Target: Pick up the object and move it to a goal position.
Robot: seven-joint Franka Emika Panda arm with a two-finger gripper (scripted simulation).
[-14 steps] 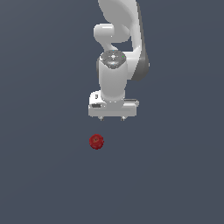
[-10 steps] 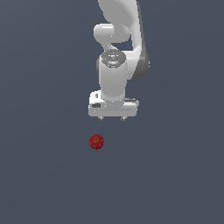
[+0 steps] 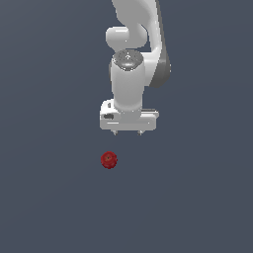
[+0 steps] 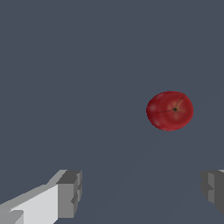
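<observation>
Jaws (image 3: 128, 132) spread wide, holding nothing; red object (image 3: 108, 159) lies apart on bare grey floor (image 3: 49, 197)

A plain dark blue-grey surface (image 3: 49, 197) filled both views from edge to edge, flat and uniform in tone, its edges and corners outside the frame.

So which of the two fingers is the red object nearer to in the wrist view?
The darker finger at the frame edge; the red object sits toward it, away from the white-backed finger.
</observation>
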